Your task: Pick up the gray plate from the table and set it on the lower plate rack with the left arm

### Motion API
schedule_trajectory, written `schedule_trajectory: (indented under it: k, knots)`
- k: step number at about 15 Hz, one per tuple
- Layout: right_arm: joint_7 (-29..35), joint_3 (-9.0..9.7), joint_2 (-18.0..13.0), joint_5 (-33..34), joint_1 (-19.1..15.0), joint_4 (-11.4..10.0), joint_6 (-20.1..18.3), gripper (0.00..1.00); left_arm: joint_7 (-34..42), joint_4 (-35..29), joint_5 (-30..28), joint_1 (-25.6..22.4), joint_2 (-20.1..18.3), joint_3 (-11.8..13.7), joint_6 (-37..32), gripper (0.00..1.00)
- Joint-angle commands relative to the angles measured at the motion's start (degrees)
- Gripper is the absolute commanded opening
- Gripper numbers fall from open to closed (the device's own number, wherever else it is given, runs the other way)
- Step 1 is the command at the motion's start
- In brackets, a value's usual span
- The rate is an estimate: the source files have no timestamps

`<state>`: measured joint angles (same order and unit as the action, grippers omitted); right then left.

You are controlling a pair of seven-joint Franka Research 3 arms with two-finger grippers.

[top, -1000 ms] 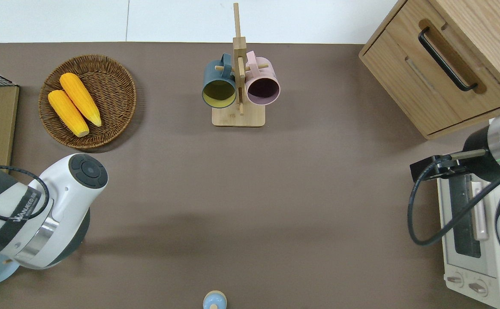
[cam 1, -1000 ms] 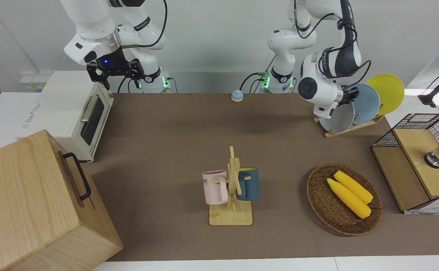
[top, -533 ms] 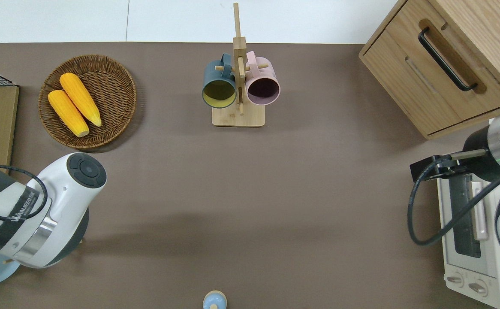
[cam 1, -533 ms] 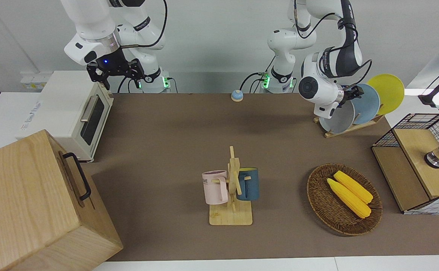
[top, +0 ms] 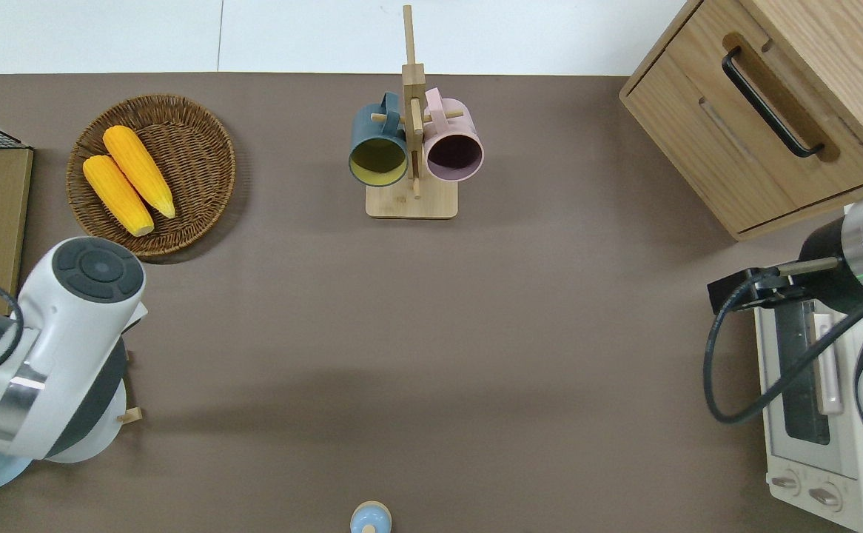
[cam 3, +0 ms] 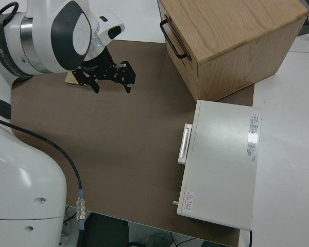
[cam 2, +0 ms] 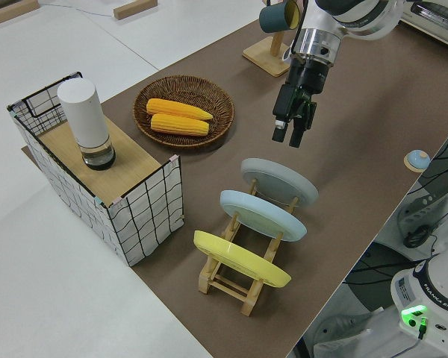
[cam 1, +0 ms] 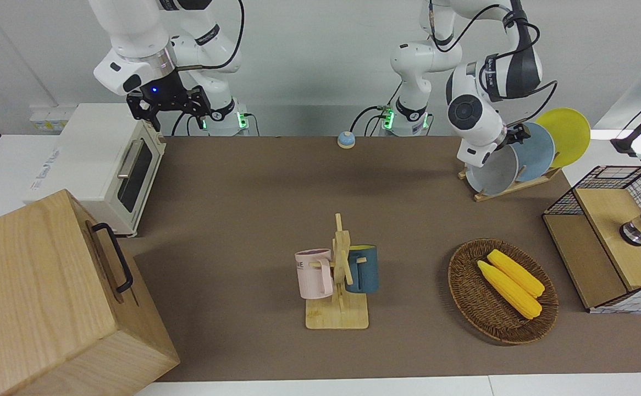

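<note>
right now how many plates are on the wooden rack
3, all standing in the lower plate rack: the gray plate in the end slot farthest from the robots, the sky-blue plate in the middle, the yellow plate nearest them. None looks hidden.

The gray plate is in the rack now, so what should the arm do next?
Probably lift clear and pull back toward its base. The gray plate already leans in the lower plate rack, and the left gripper hangs open and empty above it, touching nothing. The right arm is parked.

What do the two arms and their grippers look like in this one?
Both arms are white jointed shells with dark gray bands and round dark joint caps, trailing black cables. The left gripper and right gripper are black and two-fingered; the right shows a blue light. Green lights glow at the bases.
</note>
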<state>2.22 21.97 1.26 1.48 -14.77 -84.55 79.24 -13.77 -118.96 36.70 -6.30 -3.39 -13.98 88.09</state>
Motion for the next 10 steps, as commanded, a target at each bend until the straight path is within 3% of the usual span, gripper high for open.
schedule_trajectory:
  k: [1,4,10]
  knots:
    - [0.7,1.24,-0.1,0.4,-1.4,0.4,-0.7,0.983,8.4,6.5,-9.9,0.1,-0.7,2.7,0.3,0.99]
    - [0.7,1.24,-0.1,0.4,-1.4,0.4,-0.7,0.983,13.6,10.5,-16.6,0.1,-0.6,4.6,0.3,0.99]
    - [0.7,1.24,-0.1,0.4,-1.4,0.4,-0.7,0.983,16.8,16.3,-30.3,0.1,-0.7,6.9,0.5,0.99]
